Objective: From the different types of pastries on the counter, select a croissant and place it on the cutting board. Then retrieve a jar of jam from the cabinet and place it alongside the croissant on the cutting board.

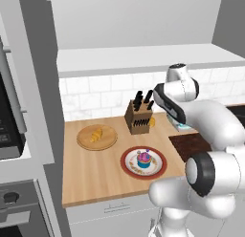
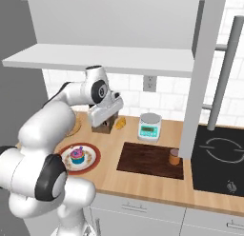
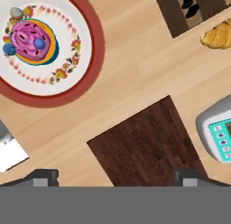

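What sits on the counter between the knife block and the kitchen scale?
A croissant lies on the counter between the knife block and the kitchen scale, close beside the block; the right base view shows it.

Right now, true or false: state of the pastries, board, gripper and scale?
1. The cupcake sits on the red-rimmed plate. True.
2. A croissant lies on the cutting board. False: one croissant lies on the counter beside the knife block, and a second croissant lies on the round board.
3. The gripper is shut on a pastry. False: it is open and empty, over the cutting board.
4. The kitchen scale stands on the counter behind the cutting board. True.
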